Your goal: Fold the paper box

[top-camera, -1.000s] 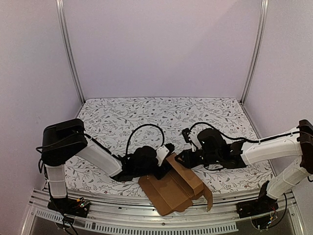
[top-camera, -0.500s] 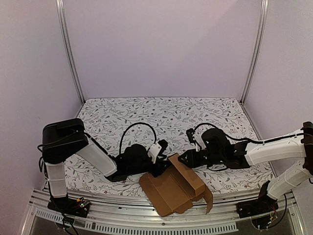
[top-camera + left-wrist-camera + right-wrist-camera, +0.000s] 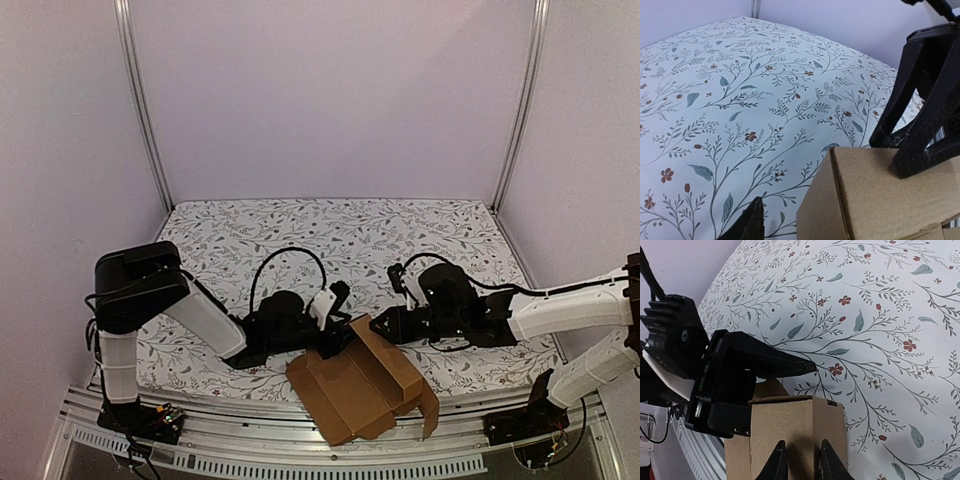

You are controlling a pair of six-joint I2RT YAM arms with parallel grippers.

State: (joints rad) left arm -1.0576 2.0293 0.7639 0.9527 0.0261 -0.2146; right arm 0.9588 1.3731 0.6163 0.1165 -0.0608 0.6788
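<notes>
1. Narrow gap at the right gripper (image 3: 381, 326): fingers (image 3: 778, 463) close together and planted on the raised wall of the paper box (image 3: 352, 388), at the wall's far end. Cannot tell whether pinching the cardboard or only pressing on it.
2. In the left wrist view, those black fingers (image 3: 920, 120) down on the top of the paper box (image 3: 875, 200) and touching it.
3. About half spread at the left gripper (image 3: 341, 314), set at that far end of the wall from the left side. One finger (image 3: 748, 226) just beside the box corner, with a strip of patterned cloth (image 3: 740, 100) showing between, so no clamp on the cardboard there. Other finger outside that view.
4. In the right wrist view, one long left finger (image 3: 787, 365) stretched out beyond the box's top edge, above the cloth.
5. Paper box at the near edge of the table (image 3: 330, 235), between the two arms, partly overhanging the metal rail (image 3: 220, 432).
6. Box only half formed: one long wall raised along the right side, flat brown panels spread to the left and front, a small flap sticking out at the near right corner.
</notes>
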